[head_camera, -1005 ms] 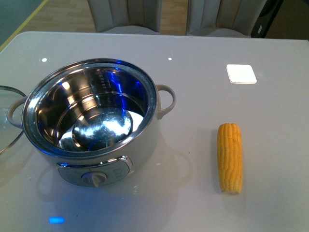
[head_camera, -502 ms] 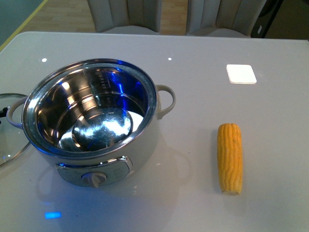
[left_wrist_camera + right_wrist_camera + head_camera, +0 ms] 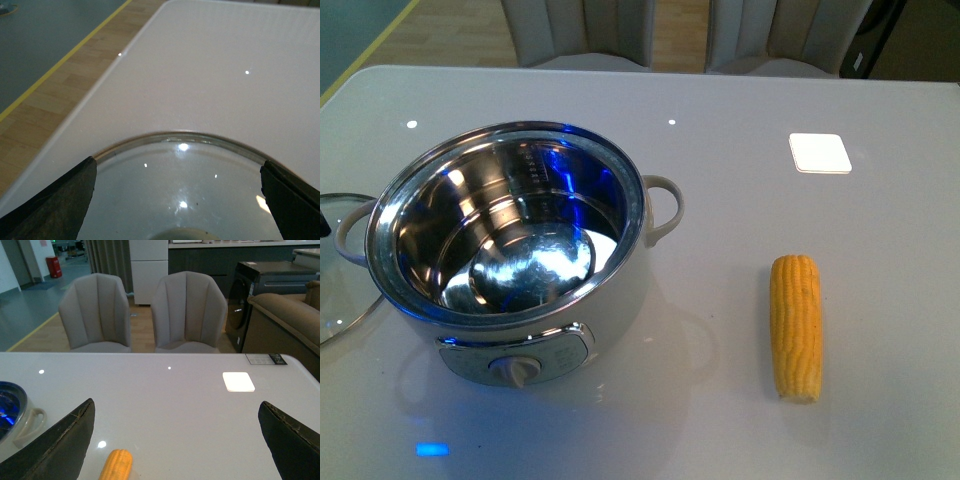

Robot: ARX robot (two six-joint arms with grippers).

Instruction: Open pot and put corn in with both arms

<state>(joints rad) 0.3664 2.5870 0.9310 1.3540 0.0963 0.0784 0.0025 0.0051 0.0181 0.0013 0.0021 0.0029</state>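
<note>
The pot (image 3: 625,282) stands uncovered; the corn (image 3: 796,326) lies outside it.

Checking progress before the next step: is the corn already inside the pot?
No, the corn lies on the table right of the pot, whose steel bowl holds nothing.

Lid (image 3: 334,285) lies left of pot (image 3: 620,300), corn (image 3: 796,325) right.
</note>
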